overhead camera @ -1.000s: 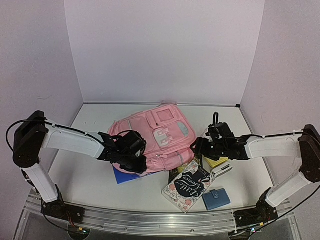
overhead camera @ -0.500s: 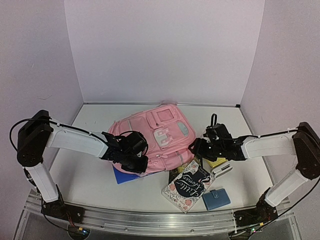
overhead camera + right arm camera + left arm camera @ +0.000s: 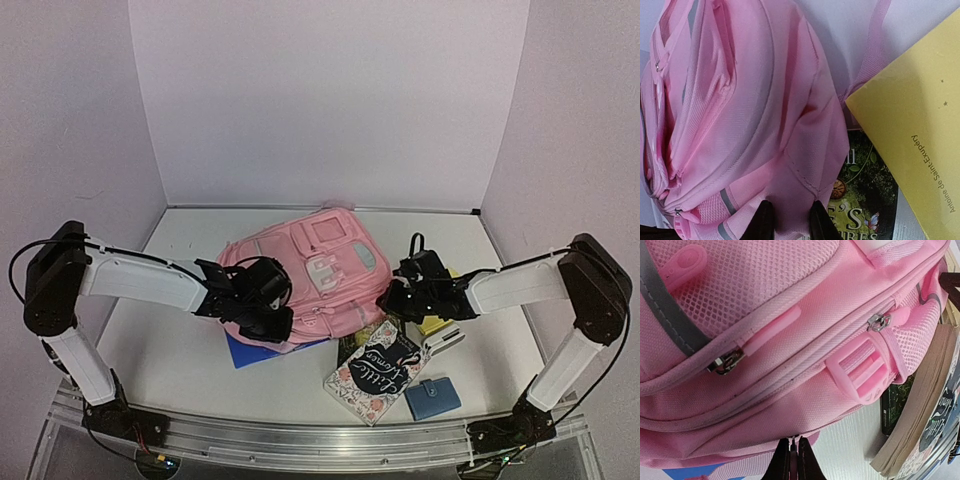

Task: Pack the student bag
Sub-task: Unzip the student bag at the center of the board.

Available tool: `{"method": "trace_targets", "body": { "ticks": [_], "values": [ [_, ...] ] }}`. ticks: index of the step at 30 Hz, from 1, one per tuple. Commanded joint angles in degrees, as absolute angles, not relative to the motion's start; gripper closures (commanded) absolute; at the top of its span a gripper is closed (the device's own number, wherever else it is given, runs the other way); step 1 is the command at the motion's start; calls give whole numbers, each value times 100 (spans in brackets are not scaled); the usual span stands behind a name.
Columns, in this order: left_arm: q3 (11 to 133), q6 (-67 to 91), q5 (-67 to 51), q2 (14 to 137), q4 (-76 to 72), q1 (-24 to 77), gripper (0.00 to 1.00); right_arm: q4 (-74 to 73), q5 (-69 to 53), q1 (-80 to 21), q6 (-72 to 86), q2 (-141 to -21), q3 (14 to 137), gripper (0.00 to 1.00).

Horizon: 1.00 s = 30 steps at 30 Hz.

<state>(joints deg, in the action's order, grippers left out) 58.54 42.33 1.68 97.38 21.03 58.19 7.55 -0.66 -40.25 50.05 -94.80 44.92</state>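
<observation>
The student bag (image 3: 310,272), a large pink backpack with grey trim, lies flat in the middle of the table. My left gripper (image 3: 284,322) is at its near left edge. In the left wrist view that gripper (image 3: 794,461) is shut on a small pink zip pull at the bag's (image 3: 790,340) lower seam. My right gripper (image 3: 390,297) is at the bag's near right corner. Its fingers (image 3: 764,220) pinch a fold of the bag's pink fabric (image 3: 755,115) in the right wrist view, and the right gripper (image 3: 791,224) is shut on it.
A blue book (image 3: 243,351) pokes out from under the bag's near left corner. A "Little Women" book (image 3: 378,372) and a blue wallet (image 3: 432,398) lie at the front right. A yellow book (image 3: 917,140) overlaps a dark green one (image 3: 865,200) beside my right gripper.
The right gripper has slid left to the bag's corner and closed on its fabric. The left gripper closed on the zip pull early on and has stayed shut.
</observation>
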Motion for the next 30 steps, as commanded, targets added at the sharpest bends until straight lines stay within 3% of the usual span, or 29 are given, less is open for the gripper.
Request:
{"method": "trace_targets", "body": {
  "ticks": [1,9,27,29,30],
  "values": [
    [6037,4281,486,9377,2502,5827,100,930,418,-4022,5174,-9444,4771,97],
    [6015,4430,1009,9069,3198,5588,100,421,1205,-3824,5084,-9129,4988,100],
    [5051,4013,902,7350,3104,4623,100,218,740,-3315,3863,-8956,5222,100],
    [4997,3847,680,7276,2819,4623,100,204,583,-3317,3473,-8891,5292,98],
    [4983,3762,551,7259,2722,4623,100,185,521,-3314,3315,-8807,5317,90]
  ]
}}
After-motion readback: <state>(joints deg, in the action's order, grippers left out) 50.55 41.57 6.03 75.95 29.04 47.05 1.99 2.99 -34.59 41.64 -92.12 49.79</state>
